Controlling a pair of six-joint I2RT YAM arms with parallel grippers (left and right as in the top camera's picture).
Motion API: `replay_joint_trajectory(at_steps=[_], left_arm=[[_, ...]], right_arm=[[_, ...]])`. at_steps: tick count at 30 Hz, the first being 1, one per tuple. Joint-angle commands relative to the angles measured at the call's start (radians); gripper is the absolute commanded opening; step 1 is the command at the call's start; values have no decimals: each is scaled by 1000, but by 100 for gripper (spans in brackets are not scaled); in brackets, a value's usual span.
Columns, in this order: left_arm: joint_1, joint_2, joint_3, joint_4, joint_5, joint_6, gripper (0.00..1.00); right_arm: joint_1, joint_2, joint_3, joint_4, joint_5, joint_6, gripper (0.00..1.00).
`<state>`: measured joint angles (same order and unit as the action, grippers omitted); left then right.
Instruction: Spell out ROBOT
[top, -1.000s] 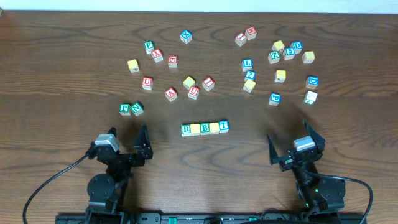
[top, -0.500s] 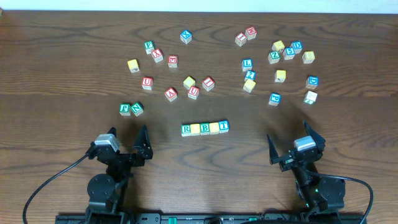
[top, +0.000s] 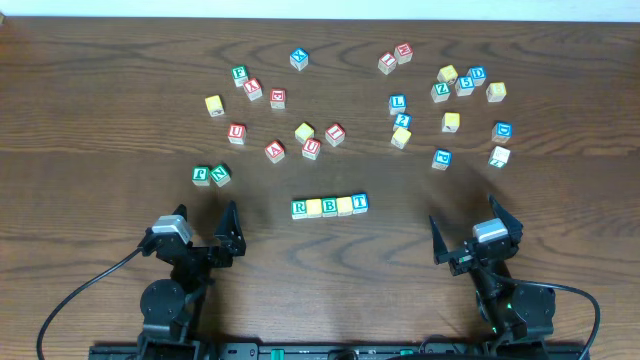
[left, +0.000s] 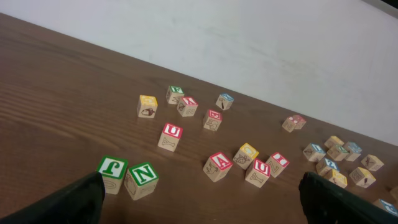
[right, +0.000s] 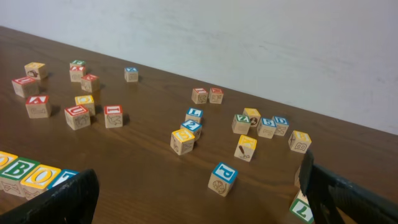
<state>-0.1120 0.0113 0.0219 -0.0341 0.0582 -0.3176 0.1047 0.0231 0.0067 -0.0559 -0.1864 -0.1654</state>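
Observation:
Five cubes stand in a tight row at the table's middle front: green R (top: 299, 208), a yellow cube (top: 314, 207), green B (top: 330, 206), a second yellow cube (top: 345, 205) and blue T (top: 360, 203). The right wrist view catches the row's end at lower left, with B (right: 15, 169), a yellow O (right: 38, 177) and the T's corner (right: 62, 179); the R is out of that frame. My left gripper (top: 200, 228) (left: 199, 199) rests open, near the front edge and left of the row. My right gripper (top: 470, 230) (right: 198, 186) rests open, right of the row. Both hold nothing.
Loose letter cubes lie scattered across the far half of the table. Green J and N cubes (top: 211, 175) (left: 142, 179) sit just ahead of the left gripper. A blue P cube (right: 222, 178) and a green cube (right: 301, 208) lie close to the right gripper.

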Motion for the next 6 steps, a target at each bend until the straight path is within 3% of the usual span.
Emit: replay_joint_trajectory(at_steps=[1, 6], left_arm=[[6, -6, -17, -33, 9, 5, 98], [6, -6, -17, -33, 10, 5, 98]], right_arm=[[-8, -12, -1, -5, 0, 11, 99], [-8, -12, -1, -5, 0, 11, 99]])
